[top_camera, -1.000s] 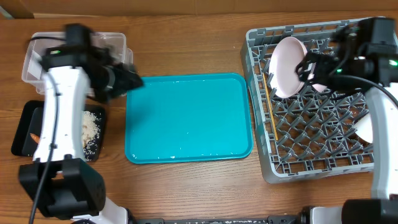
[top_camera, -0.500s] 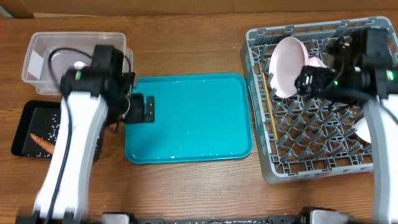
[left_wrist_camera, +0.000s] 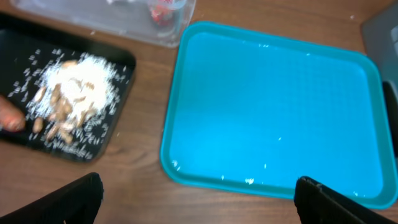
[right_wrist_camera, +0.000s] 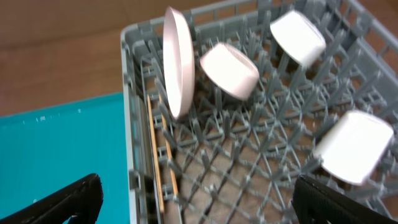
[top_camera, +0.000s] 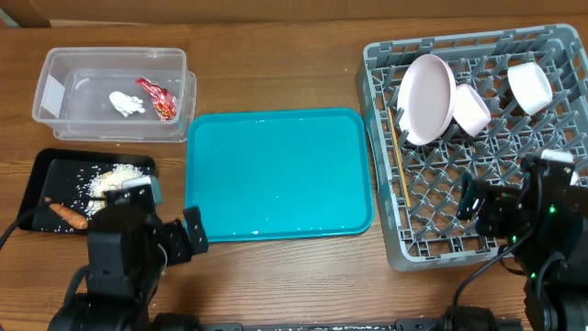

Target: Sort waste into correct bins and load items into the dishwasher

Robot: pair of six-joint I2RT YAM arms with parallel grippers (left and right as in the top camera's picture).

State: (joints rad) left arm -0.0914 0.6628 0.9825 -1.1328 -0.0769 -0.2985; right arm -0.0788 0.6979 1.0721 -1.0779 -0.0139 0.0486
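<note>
Teal tray [top_camera: 276, 175] mid-table, black tray [top_camera: 41, 184] left, rack [top_camera: 432, 188] right

Carrot [left_wrist_camera: 6, 118] cut by frame edge; one bowl [right_wrist_camera: 352, 147] hidden overhead under right arm [top_camera: 549, 221].

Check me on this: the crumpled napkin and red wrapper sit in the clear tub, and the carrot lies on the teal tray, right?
Not quite. The crumpled napkin and red wrapper do sit in the clear tub, but the carrot lies in the black tray beside the rice scraps, not on the teal tray. The overhead view shows it.
</note>
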